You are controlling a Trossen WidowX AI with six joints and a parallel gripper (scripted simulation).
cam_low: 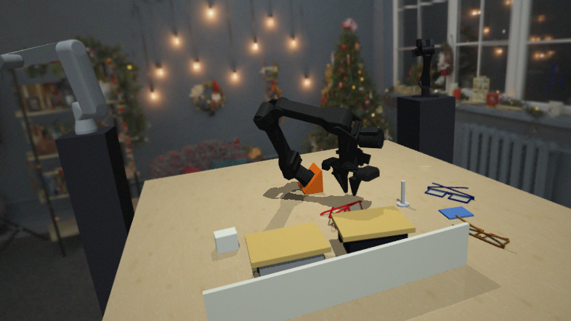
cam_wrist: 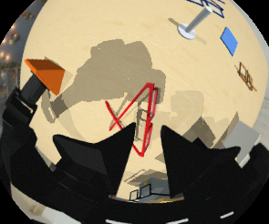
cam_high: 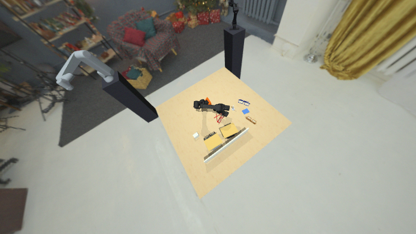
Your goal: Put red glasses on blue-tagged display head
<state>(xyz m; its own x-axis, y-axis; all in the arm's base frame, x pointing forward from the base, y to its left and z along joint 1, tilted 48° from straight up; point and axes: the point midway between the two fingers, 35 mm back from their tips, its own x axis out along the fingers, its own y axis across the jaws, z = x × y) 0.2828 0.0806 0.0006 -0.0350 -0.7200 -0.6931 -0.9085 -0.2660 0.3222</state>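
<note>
The red glasses (cam_high: 218, 122) (cam_low: 346, 208) (cam_wrist: 150, 119) are seen resting on the tabletop (cam_high: 181, 114) (cam_low: 181, 208) (cam_wrist: 89, 27), ungripped. Their thin frame is stood with the lens front upright, and the slender temples are angled inward, crossed near their tips.

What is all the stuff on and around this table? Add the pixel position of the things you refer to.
red glasses (cam_high: 218, 120) (cam_wrist: 150, 109): one, red, below the gripper
blue glasses (cam_high: 244, 102) (cam_low: 449, 195): one, table's far right
brown glasses (cam_high: 250, 119) (cam_low: 488, 236): one, by the blue card
blue card (cam_high: 245, 110) (cam_low: 456, 212) (cam_wrist: 229, 41): one, between those two
peg stand (cam_low: 402, 193) (cam_wrist: 196, 23): one, pale, left of the blue card
boards (cam_high: 228, 130) (cam_low: 373, 222): two, yellow, behind the wall
wall (cam_high: 226, 144) (cam_low: 337, 273): one, white, near edge
cube (cam_high: 196, 135) (cam_low: 227, 240): one, white, left
other arms: two, grey and black, on dark pedestals
robot arm: one, black, at the orange wedge (cam_low: 314, 180) (cam_wrist: 48, 75)
gripper (cam_low: 350, 193) (cam_wrist: 148, 127): one, black, open
</note>
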